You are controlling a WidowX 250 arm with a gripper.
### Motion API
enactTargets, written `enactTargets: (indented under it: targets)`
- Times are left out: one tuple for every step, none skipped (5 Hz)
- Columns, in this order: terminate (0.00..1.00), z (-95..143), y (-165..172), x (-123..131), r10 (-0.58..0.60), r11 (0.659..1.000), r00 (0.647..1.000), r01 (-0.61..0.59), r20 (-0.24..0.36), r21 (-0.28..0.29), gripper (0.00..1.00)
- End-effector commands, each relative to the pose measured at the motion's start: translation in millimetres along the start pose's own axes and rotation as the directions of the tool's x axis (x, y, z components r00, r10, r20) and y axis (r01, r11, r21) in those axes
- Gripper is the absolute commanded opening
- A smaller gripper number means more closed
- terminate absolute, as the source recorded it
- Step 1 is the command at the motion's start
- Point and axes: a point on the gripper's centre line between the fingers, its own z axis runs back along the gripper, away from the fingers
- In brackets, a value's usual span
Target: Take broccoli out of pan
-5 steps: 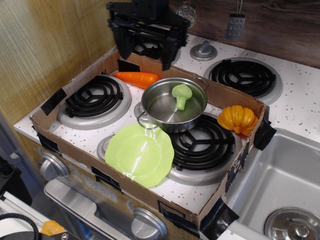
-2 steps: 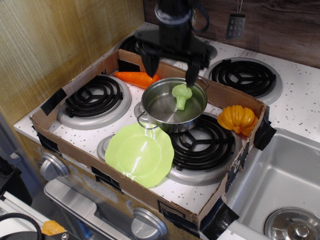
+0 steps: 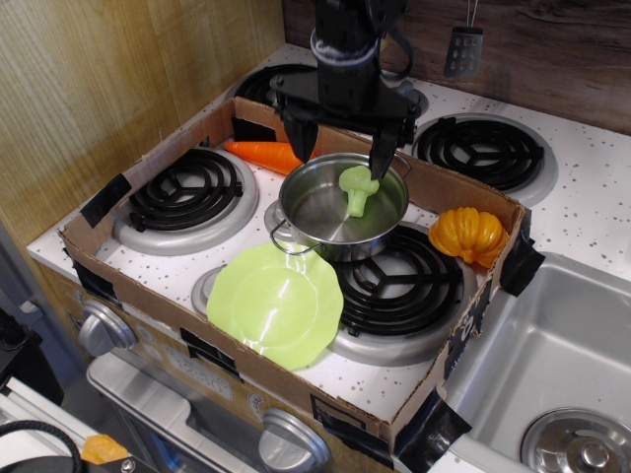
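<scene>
The gripper hangs above the far rim of the pan, its two dark fingers spread wide and holding nothing. One fingertip is just above the broccoli, which stands inside the pan, head up, leaning against the far wall. The pan sits on the stove surface inside a cardboard tray. A carrot lies behind the pan, a green plate just in front, and a small pumpkin to one side.

Toy stove top boxed in by a cardboard tray

A carrot lies at the back, a lime-green plate in front, an orange pumpkin right, near the sink.
</scene>
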Motion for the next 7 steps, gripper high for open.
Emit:
enactTargets:
  targets:
    - [0.0, -10.5, 2.3, 7.1, -0.011, 1.0, 0.999, 0.012, 0.051, -0.015, 1.0]
    - [0.0, -15.4, 2.0, 8.7, -0.069, 0.998, 0.995, 0.07, 0.074, -0.008, 1.0]
    - [0.0, -18.5, 1.5, 7.6, -0.175, 0.984, 0.982, 0.176, 0.065, -0.008, 1.0]
    - [0.0, -21.7, 2.7, 9.6, -0.24, 0.971, 0.966, 0.24, 0.094, 0.006, 1.0]
    - [0.0, -22.4, 2.7, 8.6, -0.237, 0.971, 0.967, 0.238, 0.091, -0.005, 1.0]
    - [0.0, -22.7, 3.0, 7.8, -0.259, 0.966, 0.962, 0.26, 0.082, 0.002, 1.0]
    - [0.0, -20.9, 3.4, 5.5, -0.246, 0.969, 0.966, 0.246, 0.074, 0.005, 0.0]
